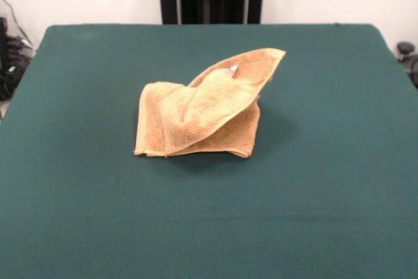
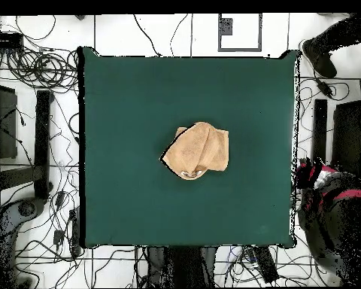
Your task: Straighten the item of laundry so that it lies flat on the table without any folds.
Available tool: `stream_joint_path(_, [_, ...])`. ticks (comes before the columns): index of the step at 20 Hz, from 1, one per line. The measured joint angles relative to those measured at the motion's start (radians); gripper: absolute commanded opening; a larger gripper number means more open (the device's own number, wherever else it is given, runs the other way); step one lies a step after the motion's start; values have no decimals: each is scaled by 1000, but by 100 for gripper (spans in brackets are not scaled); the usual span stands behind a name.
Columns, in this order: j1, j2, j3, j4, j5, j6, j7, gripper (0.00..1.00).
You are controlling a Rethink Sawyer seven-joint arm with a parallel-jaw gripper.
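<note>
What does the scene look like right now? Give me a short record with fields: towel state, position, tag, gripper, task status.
towel state: towel folded over itself in layers, one corner raised toward the far right in the front view
position: near the middle of the green table
tag: small white bit shows near the raised corner
gripper: visible at the right edge of the table in the overhead view
task status: not flat yet

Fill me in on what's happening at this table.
Nothing is handling anything right now: the robot's gripper is open at the right edge of the table in the overhead view. A tan towel lies crumpled near the middle of the green table, folded over itself with one corner standing up. It is not flat yet, so the straightening is not done. A person's shoe shows beside the table in the overhead view.
</note>
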Motion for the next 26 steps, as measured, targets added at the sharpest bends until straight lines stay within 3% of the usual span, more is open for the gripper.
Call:
stream_joint_path(11, [-179,-27,84,-29,6,225,-1,100])
stream_joint_path(18, [-200,-28,99,-62,0,314,-1,100])
stream_joint_path(26, [-177,-60,98,-38,-2,335,-1,100])
